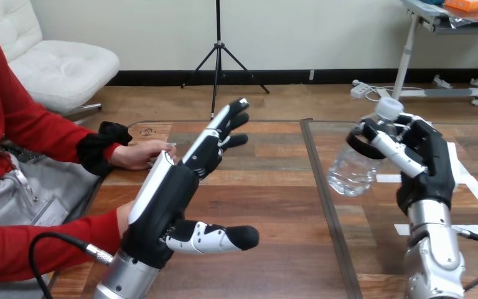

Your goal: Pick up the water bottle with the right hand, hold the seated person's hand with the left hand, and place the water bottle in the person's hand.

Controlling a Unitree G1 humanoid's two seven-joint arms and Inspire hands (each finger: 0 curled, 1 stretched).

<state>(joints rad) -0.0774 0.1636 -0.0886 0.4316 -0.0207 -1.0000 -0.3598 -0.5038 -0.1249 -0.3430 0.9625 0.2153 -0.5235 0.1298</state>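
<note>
The water bottle (352, 171) is gripped near its neck by the right hand (426, 156), whose fingers (389, 149) are curled round its upper part and clamped on it. The bottle is made of clear, see-through plastic with a ribbed, slightly dented wall, and it is closed with a white cap (388, 108). It is held tilted: the cap sticks up just above the fingers, while the rounded body hangs below them and out to their left. The base appears to be lifted off the wooden counter (267, 187), left of a strip of white tape.

The left hand (165, 199) is held open, well apart from the bottle. Its fingers (224, 124) are stretched out straight and slightly apart, pointed away from the robot, and its thumb (218, 238) is stuck out sideways toward the right. Nothing is gripped by it.

The person's hand (138, 154) is held with its fingers curled, just left of the left hand's fingers, at their base. Whether the two touch cannot be told, since the meeting place is covered by the white back of the left hand.
</note>
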